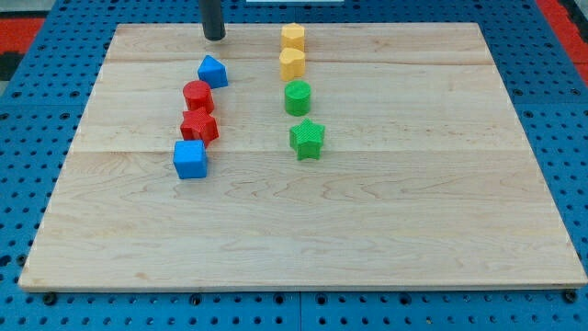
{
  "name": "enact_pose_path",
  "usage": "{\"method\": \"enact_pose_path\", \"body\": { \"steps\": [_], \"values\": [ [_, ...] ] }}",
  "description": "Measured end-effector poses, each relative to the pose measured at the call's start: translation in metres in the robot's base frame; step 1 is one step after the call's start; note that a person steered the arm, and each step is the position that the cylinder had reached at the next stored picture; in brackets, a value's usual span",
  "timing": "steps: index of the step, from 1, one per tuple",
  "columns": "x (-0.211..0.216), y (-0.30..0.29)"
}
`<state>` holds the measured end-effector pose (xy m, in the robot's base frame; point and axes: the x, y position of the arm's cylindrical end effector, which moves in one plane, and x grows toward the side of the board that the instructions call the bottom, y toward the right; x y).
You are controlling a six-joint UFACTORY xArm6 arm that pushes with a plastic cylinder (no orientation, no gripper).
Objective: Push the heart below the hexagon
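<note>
A yellow hexagon (293,37) sits near the board's top edge. A yellow heart (292,62) lies directly below it, touching or nearly touching it. My tip (214,38) rests on the board near the top edge, to the left of the hexagon and just above a blue triangle (212,71). The tip touches no block.
A green cylinder (298,97) and a green star (307,139) continue the column below the heart. Left of them, a red cylinder (197,95), a red star (198,126) and a blue cube (190,158) form a second column below the triangle. The wooden board (367,239) lies on a blue pegboard.
</note>
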<state>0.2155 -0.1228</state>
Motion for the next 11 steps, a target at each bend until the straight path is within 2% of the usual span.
{"method": "enact_pose_path", "body": {
  "steps": [2,4,5,6,9,11],
  "values": [
    [0.001,0.000],
    [0.098,0.080],
    [0.109,0.095],
    [0.088,0.132],
    [0.098,0.096],
    [0.086,0.111]
  ]
}}
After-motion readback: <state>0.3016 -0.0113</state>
